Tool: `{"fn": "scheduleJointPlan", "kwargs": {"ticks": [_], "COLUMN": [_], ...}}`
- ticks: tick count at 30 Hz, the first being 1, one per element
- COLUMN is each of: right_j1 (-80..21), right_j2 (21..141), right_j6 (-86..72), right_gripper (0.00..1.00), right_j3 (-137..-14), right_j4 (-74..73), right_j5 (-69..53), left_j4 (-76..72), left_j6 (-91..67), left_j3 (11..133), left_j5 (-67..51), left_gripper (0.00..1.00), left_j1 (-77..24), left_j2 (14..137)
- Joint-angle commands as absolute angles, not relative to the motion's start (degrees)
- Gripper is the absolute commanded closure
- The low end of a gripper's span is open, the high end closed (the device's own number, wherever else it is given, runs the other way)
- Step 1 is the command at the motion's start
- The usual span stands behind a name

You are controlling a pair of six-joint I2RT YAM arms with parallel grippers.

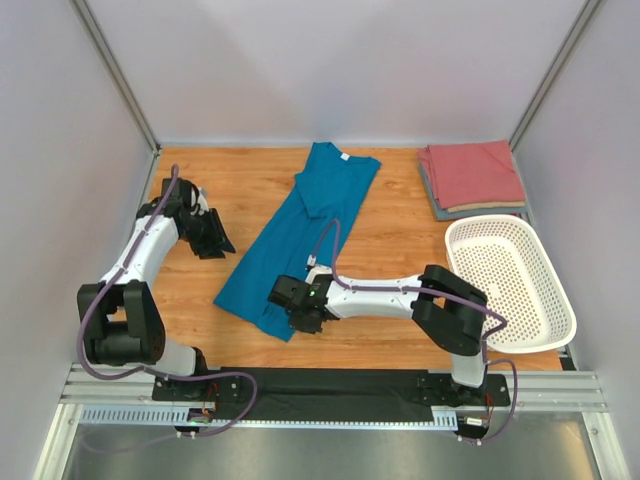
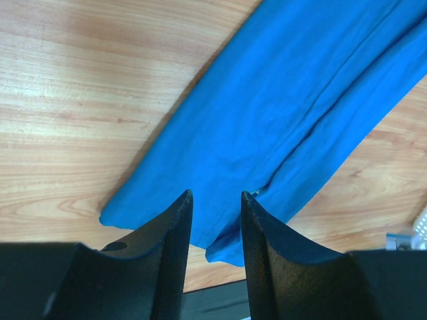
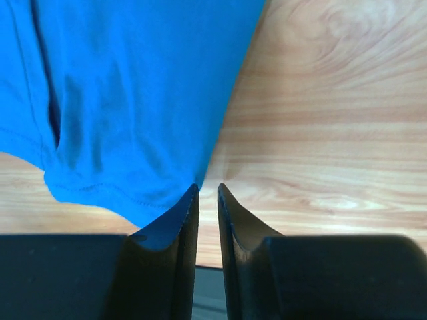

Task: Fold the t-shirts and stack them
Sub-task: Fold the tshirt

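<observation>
Ribbed black fingers (image 3: 180, 233) of the right gripper (image 3: 207, 188) fill the foreground, pinched to a thin slit right at the stitched hem corner of the teal-blue t-shirt (image 3: 133, 93). Cloth caught or not, can't tell. Left gripper (image 2: 217, 195) hovers partly spread and empty beside that long, smooth strip on the wood-grain table (image 1: 400, 230). Far right, the salmon-red t-shirt (image 1: 472, 172) lies folded square atop the grey-blue t-shirt (image 1: 436, 203).

Wooden table (image 1: 400, 250), pale grey walls (image 1: 330, 70)
</observation>
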State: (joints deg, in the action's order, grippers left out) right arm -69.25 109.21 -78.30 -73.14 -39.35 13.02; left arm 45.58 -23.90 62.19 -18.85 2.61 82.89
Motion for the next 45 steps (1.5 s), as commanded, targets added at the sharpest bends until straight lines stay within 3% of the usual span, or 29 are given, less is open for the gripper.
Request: {"fn": "scheduleJointPlan", "kwargs": {"ticks": [1, 10, 17, 25, 32, 43, 45], "right_j1": [-70.8, -71.1, -71.1, -71.0, -70.9, -70.9, -70.9], "right_j2": [107.5, 109.5, 112.1, 113.5, 107.9, 94.6, 91.6], "right_j6": [-81.0, -78.6, -76.7, -75.5, -72.8, -69.2, -68.0], "right_gripper": [0.81, 0.84, 0.99, 1.00, 1.00, 1.00, 1.00], "right_j3": [-76.5, -79.6, -80.5, -74.4, -67.5, -50.1, -47.7], "right_j4": [-39.5, -37.9, -34.7, -33.7, -35.8, -39.5, -40.5], "right_j5": [15.6, 15.1, 13.7, 13.0, 13.7, 14.0, 15.5], "left_j4": [46.0, 45.3, 44.6, 45.3, 47.2, 43.9, 45.2], "left_j6": [-24.1, -24.7, -25.9, -25.0, -22.8, -23.7, -25.1], "left_j3": [64.1, 64.6, 65.4, 65.3, 65.7, 47.6, 47.4], "left_j5": [-18.4, -18.3, -19.9, -17.0, -15.8, -24.0, -19.9], "left_gripper": [0.58, 0.58, 0.58, 0.58, 0.58, 0.57, 0.56], "left_j1": [2.5, 2.7, 3.2, 3.3, 2.5, -10.4, -15.7], "left_j2": [85.3, 87.1, 89.9, 89.6, 82.3, 69.3, 67.8]}}
